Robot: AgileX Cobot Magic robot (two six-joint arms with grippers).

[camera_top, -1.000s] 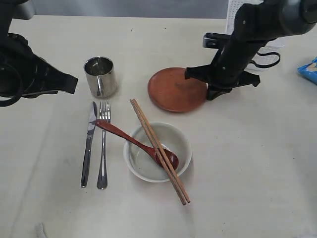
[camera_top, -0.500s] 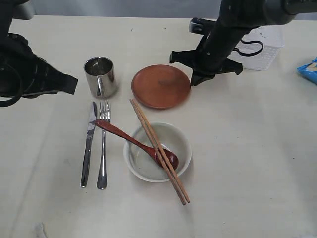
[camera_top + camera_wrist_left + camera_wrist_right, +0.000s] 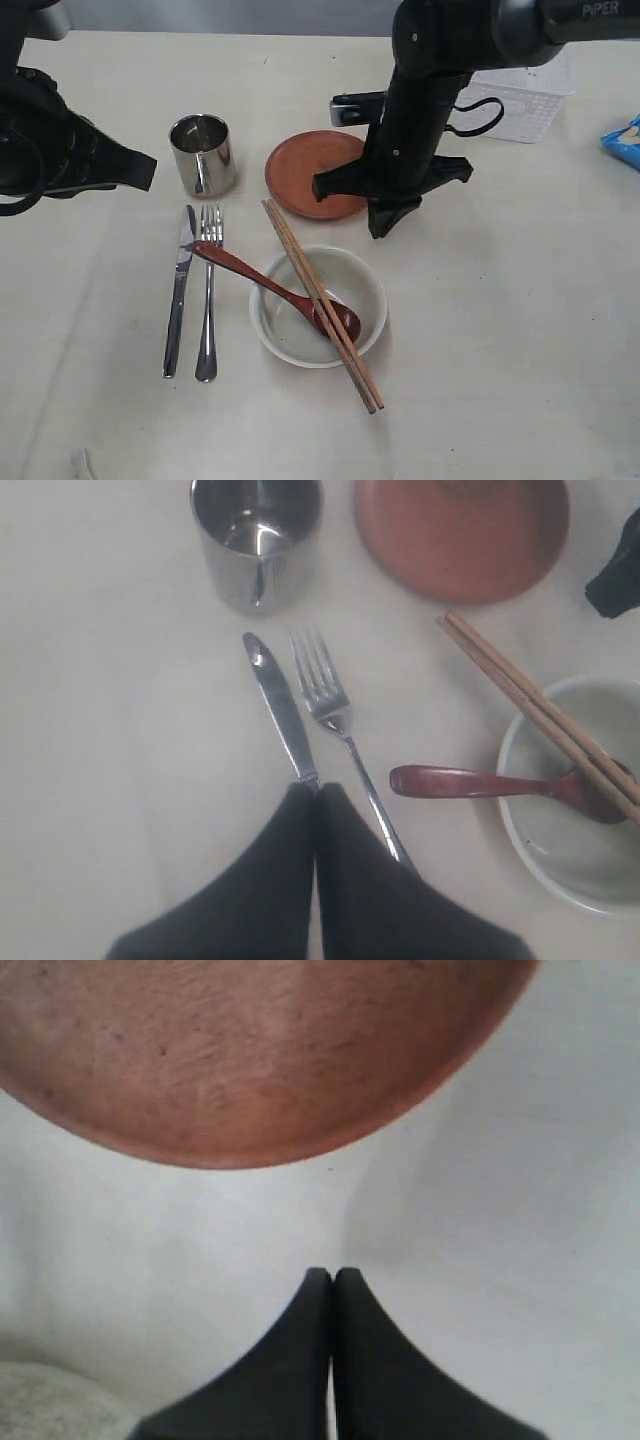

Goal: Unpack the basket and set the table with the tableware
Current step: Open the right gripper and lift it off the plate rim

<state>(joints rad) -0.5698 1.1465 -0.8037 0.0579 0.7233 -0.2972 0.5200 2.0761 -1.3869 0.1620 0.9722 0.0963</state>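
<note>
On the table (image 3: 520,330) lie a steel knife (image 3: 180,290) and fork (image 3: 208,300), with a shiny mug (image 3: 203,152) behind them. A cream bowl (image 3: 290,338) holds the wooden spoon (image 3: 250,272) and has two chopsticks (image 3: 300,262) across it. The brown plate (image 3: 318,172) sits behind the bowl. My right gripper (image 3: 380,226) is shut and empty, low beside the plate's right edge (image 3: 260,1050), its tips (image 3: 332,1273) over bare table. High on the left hangs my left gripper (image 3: 317,787), shut and empty. The white basket (image 3: 520,100) stands at the back right.
A blue snack bag (image 3: 622,140) lies at the right edge, right of the basket. The right arm's black body stands between the plate and the basket. The left arm's bulk fills the left edge next to the mug.
The right arm swung left and toward the bowl, uncovering the basket. The plate slid left toward the mug early on, then stayed. The left arm has not moved.
</note>
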